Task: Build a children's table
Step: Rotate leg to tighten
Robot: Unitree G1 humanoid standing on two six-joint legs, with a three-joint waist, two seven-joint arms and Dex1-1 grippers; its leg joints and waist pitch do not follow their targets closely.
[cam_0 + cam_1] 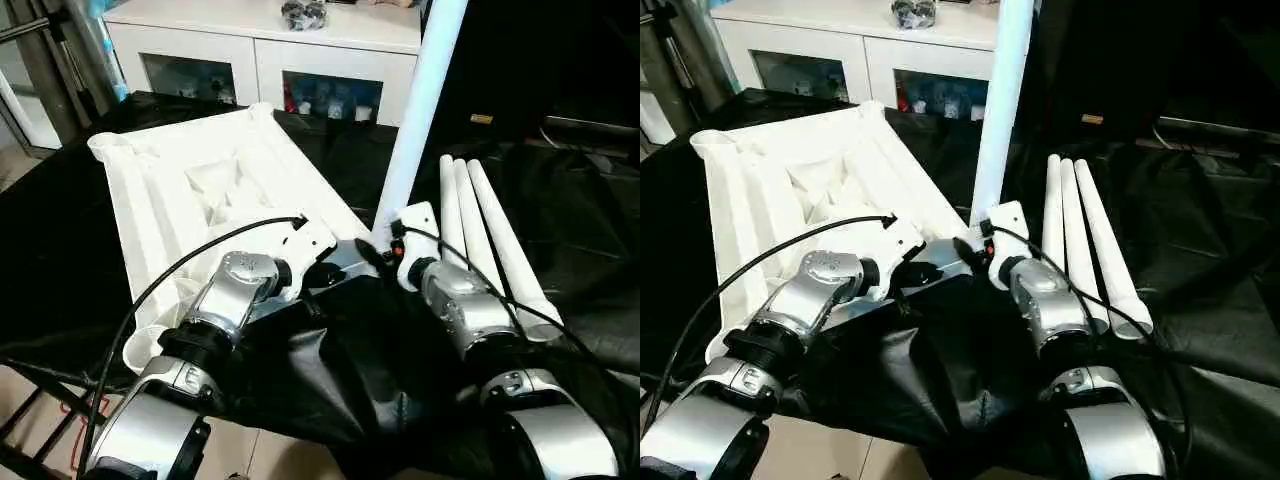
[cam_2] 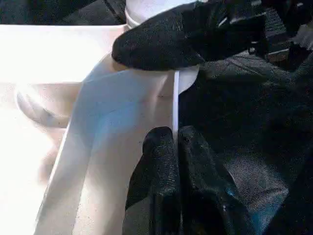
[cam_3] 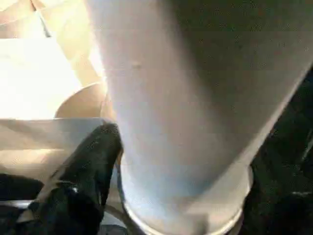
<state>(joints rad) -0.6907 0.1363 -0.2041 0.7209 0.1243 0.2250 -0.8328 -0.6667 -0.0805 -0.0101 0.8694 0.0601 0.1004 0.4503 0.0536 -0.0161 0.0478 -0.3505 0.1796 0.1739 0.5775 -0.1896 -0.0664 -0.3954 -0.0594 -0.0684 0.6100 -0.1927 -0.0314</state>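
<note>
Standing upright in a round corner socket of the ribbed white plastic tabletop (image 1: pixel 180 190), a smooth tapered leg (image 1: pixel 425 100) sits between the right claw's (image 1: pixel 385 243) spread fingers, while the left claw (image 2: pixel 175 142) is pressed together on the tabletop's thin rim.

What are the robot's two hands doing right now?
Left gripper: shut, pinching the tabletop rim.
Right gripper: at the upright leg; partly open.

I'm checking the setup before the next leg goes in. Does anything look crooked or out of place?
The upright leg in the tabletop's near corner socket leans slightly toward the right instead of standing straight. The tabletop also lies close to the near edge of the black cloth. The three spare legs lie neatly side by side.
</note>
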